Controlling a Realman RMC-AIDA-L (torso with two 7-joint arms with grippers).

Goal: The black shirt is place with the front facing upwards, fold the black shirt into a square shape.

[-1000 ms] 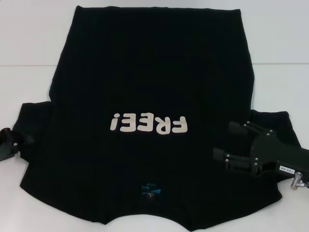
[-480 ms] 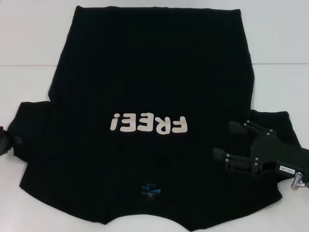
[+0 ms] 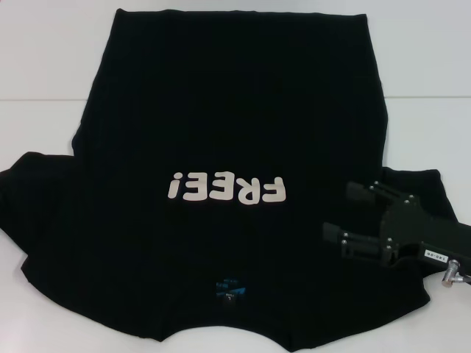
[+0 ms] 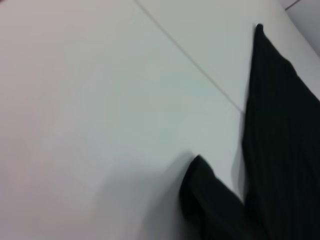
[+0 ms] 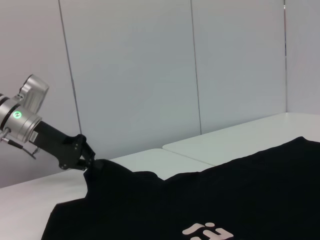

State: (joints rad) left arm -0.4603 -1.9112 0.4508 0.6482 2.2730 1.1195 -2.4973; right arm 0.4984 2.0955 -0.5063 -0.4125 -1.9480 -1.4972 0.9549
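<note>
Two black fingers of the right gripper (image 3: 335,213) stood parted, with nothing between them, and pointed toward the middle of the black shirt (image 3: 228,110) from above the shirt's right sleeve. The upper finger (image 3: 362,193) and the lower finger (image 3: 346,241) were both plainly apart in the head view, and black cloth showed in the gap. Behind them the right gripper's dark body ran back over the sleeve to a silver fitting at the right edge of the head view. The left gripper (image 5: 86,161) appeared only in the right wrist view, at the edge of the shirt's left sleeve; its tips met a raised peak of black cloth there, and the fingers seemed pinched on that cloth, though the tips were small and dark against it. Its silver wrist with a green light extended away from the shirt. In the left wrist view only the sleeve tip (image 4: 210,200) and a long edge of the shirt's body were seen against the white table (image 4: 100,100). The shirt lay spread flat on the table, front upward, with cream letters "FREE!" (image 3: 225,189) reading upside down from the robot's side. The small blue neck label (image 3: 228,289) sat at the collar nearest the robot, and the hem lay at the far side. A seam line crossed the table behind the shirt.
</note>
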